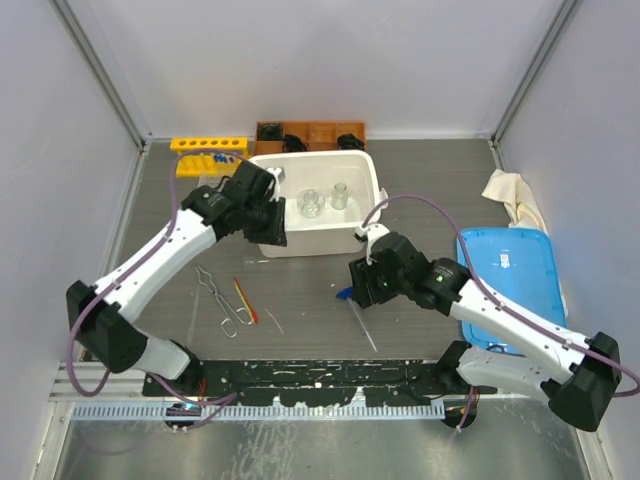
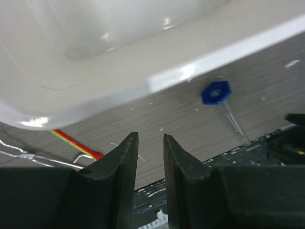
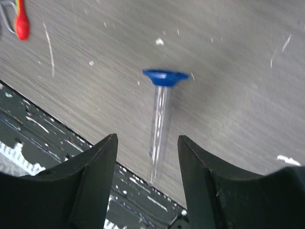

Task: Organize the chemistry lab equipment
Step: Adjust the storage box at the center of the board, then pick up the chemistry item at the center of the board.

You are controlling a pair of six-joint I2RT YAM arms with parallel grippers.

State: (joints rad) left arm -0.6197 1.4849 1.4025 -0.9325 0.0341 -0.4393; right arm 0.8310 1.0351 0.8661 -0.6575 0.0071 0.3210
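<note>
Right gripper point(image 3: 147, 143): jaws wide apart, empty, hanging over a blue-capped tube point(image 3: 159, 112) that lies flat on the table point(image 1: 420, 180).

Left gripper point(image 2: 150, 138): at the white tub point(image 1: 320, 240), near its left rim. Jaws are a narrow gap apart, nothing between them.

Two flasks point(image 1: 311, 204) stand in the tub. Tongs point(image 1: 222, 298) and a red stick point(image 1: 243, 298) lie on the table in front of it, to the left.

White tub point(image 1: 320, 241), yellow rack point(image 1: 208, 146), blue lid point(image 1: 510, 290), clear blue-capped tube point(image 3: 159, 114), red-orange stick point(image 1: 243, 299), grey woodgrain table point(image 1: 420, 190)
</note>
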